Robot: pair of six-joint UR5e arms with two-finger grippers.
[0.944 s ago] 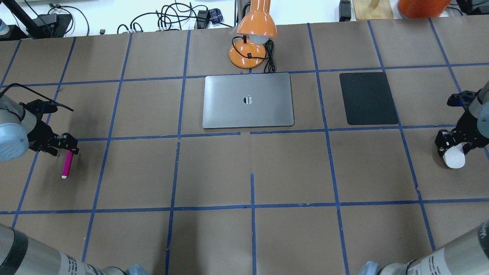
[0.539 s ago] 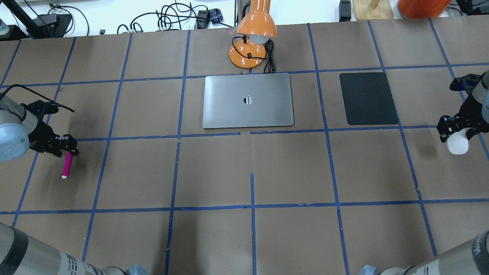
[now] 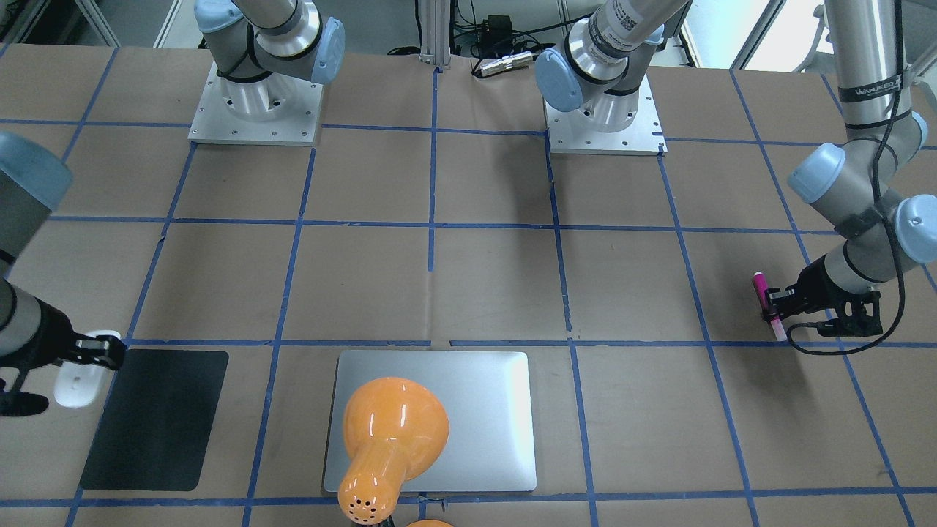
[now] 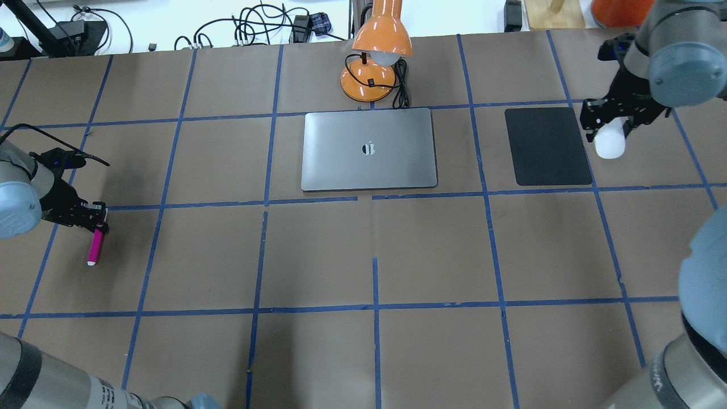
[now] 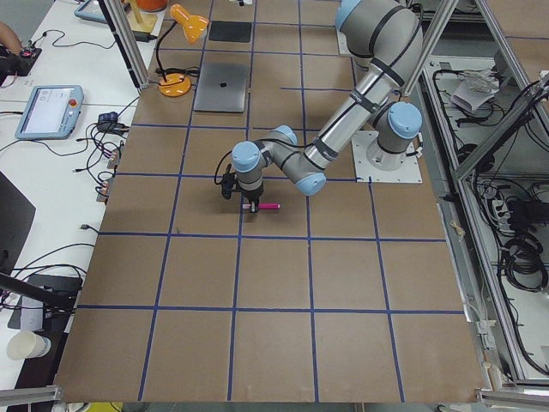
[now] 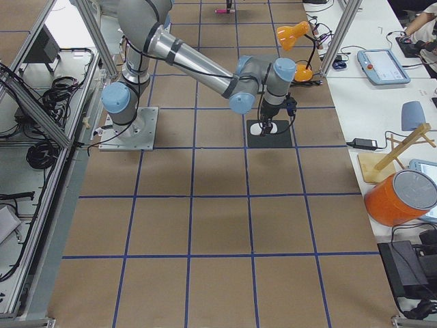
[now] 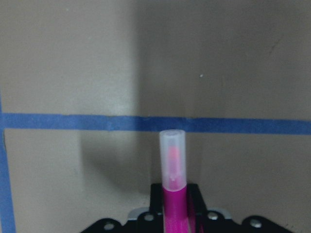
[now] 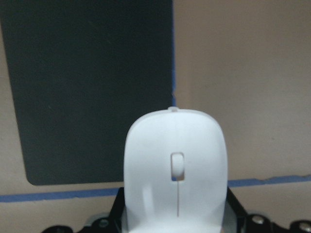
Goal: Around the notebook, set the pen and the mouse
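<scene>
Slim magenta pen (image 4: 95, 246), pale-tipped

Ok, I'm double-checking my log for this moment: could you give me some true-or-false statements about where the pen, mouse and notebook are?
The right gripper holds the mouse. True.
The mouse lies on the black mat. False: it is in the gripper, beside the mat's edge.
The pen sits next to the notebook. False: the left gripper grips it far off toward the robot's left.
The notebook is closed. True.
</scene>
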